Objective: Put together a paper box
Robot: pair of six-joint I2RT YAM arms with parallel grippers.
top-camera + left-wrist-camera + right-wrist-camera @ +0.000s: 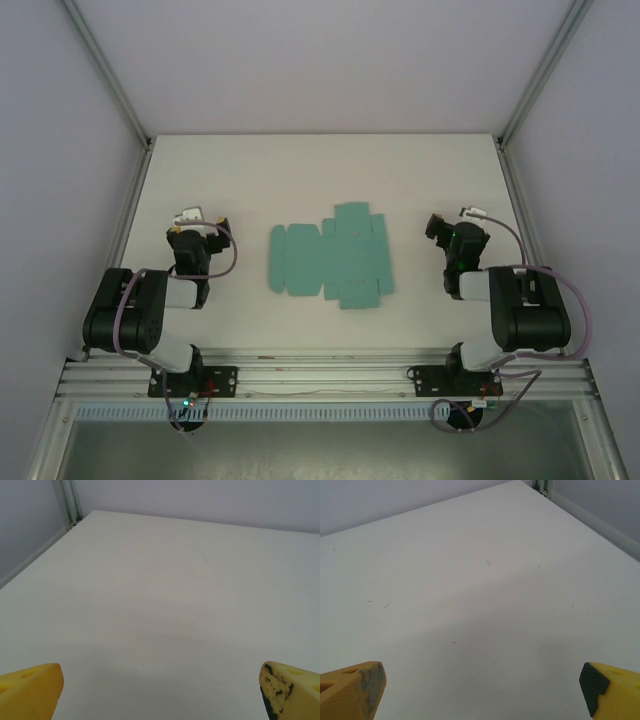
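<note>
Item 1, paper box [330,255]: teal-green thin card, a flat die-cut blank, unfolded, with its flaps and tabs spread out. You will find it lying flat on the white table [250,170], near the middle from left to right and between your two arms, well apart from both grippers. Item 2, left gripper [160,692]: it sits to the left of the blank, low over the table and pointing toward the far side. In the left wrist view its yellow fingers [31,690] stand at opposite bottom corners of the picture, jaws spread wide, with bare white table between them. It is released and grasps nothing. The right-hand finger carries dark scuff marks on its inner face. The tips hang clear above the surface. Item 3, right gripper [480,692]: it sits to the right of the blank, mirroring the left one. In the right wrist view its yellow fingertips [351,692] are likewise far apart, one with a worn grey face and the other with a black ribbed pad. It too is released, with bare table in the gap, and no contact with the table. Item 4, aluminium rail [320,375]: it runs along the near edge and carries both arm bases.
</note>
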